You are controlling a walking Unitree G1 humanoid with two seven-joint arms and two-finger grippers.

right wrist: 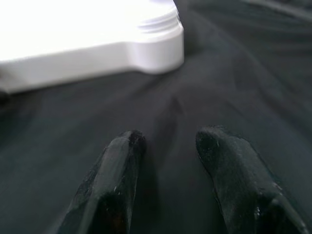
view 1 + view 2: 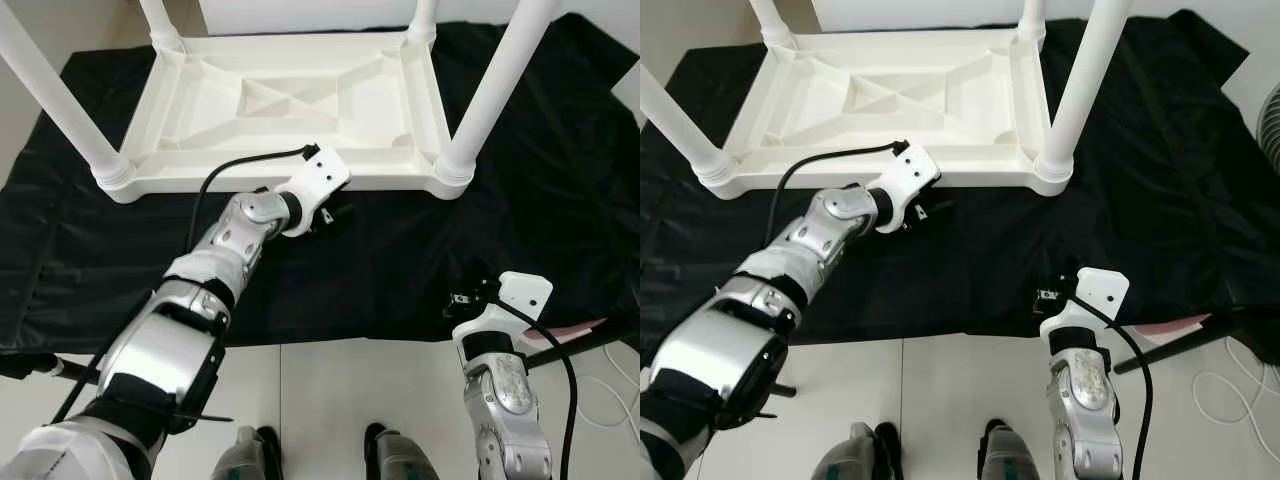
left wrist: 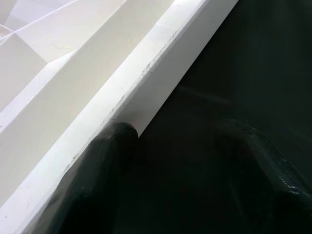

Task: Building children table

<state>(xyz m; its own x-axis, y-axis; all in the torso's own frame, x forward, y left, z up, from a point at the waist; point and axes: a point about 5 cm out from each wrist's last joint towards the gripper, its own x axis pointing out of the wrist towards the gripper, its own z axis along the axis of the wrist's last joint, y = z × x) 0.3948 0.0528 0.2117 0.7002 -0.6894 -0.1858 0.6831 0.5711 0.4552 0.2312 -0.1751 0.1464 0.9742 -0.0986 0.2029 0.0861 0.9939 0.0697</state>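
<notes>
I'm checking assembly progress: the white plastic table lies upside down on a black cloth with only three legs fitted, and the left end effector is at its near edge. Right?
Not quite. The left eye view shows four legs fitted on the upside-down white plastic table, one at each corner. The rest holds: it lies on the black cloth, and the left end effector is at its near edge.

No text, label, brand, number or sign can be read on anything here.
</notes>
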